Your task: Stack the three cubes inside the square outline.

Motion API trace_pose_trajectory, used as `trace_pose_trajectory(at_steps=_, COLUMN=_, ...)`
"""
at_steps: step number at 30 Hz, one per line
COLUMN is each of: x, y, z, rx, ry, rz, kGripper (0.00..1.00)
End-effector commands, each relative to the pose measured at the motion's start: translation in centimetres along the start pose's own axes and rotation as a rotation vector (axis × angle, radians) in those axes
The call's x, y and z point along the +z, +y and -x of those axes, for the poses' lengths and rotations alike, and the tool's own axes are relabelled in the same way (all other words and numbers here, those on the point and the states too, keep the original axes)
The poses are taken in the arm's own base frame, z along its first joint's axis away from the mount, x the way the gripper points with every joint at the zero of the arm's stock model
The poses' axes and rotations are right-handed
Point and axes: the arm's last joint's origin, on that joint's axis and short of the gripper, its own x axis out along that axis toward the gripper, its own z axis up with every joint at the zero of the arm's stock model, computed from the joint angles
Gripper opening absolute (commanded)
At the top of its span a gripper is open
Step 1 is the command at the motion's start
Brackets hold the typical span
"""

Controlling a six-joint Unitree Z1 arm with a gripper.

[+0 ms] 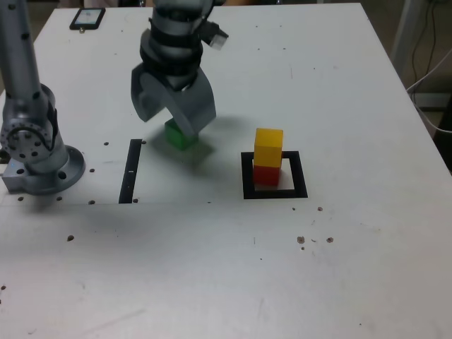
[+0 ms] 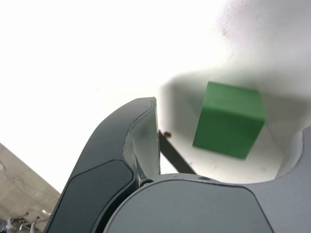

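Tool: (image 1: 175,106) jaws parted, nothing gripped; tilted downward over the green cube, which shows between the open jaws in the wrist view. Contact with the cube cannot be told.
Green cube: (image 1: 181,135) on the surface, outside the outline, partly hidden by the tool in the exterior view; top and one side visible in the wrist view.
Red cube: (image 1: 267,175) inside the outline, toward the border's left side in the exterior view; lowest of the stack.
Yellow cube: (image 1: 268,147) on top of the red cube, upright; overlaps the outline's far edge as seen in the exterior view.
Outline: (image 1: 300,174) thick black square border, pale centre; at the exterior view's right of the green cube, well apart from it.
Strip: (image 1: 130,171) straight, black, lying between the arm's base and the outline; near the green cube, at its left in the exterior view.
Arm base: (image 1: 51,169) grey, round, at the exterior view's left.
Surface: (image 1: 367,247) white, scattered with small dark marks, several below the outline in the exterior view.
Dark-framed item: (image 1: 87,19) at the surface's far left corner in the exterior view; identity unclear.
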Motion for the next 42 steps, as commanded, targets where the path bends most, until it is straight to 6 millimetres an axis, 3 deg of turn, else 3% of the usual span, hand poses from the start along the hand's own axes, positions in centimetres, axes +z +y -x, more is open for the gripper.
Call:
trace_pose_trajectory(at_steps=1, x=0.4, y=0.2, z=-0.6, rx=-0.004, ry=-0.005, rz=0.003, kGripper=0.96)
trace_pose_trajectory(at_steps=10, x=0.6, y=0.3, z=-1.1, rx=0.003, ry=-0.007, rz=0.008, kGripper=0.90)
trace_pose_trajectory(at_steps=22, x=0.1, y=-0.1, z=-0.4, rx=-0.019, ry=-0.002, rz=0.022, kGripper=0.53)
trace_pose_trajectory(at_steps=42, x=1.7, y=0.9, z=-0.8, rx=-0.022, ry=-0.079, rz=0.036, kGripper=0.21)
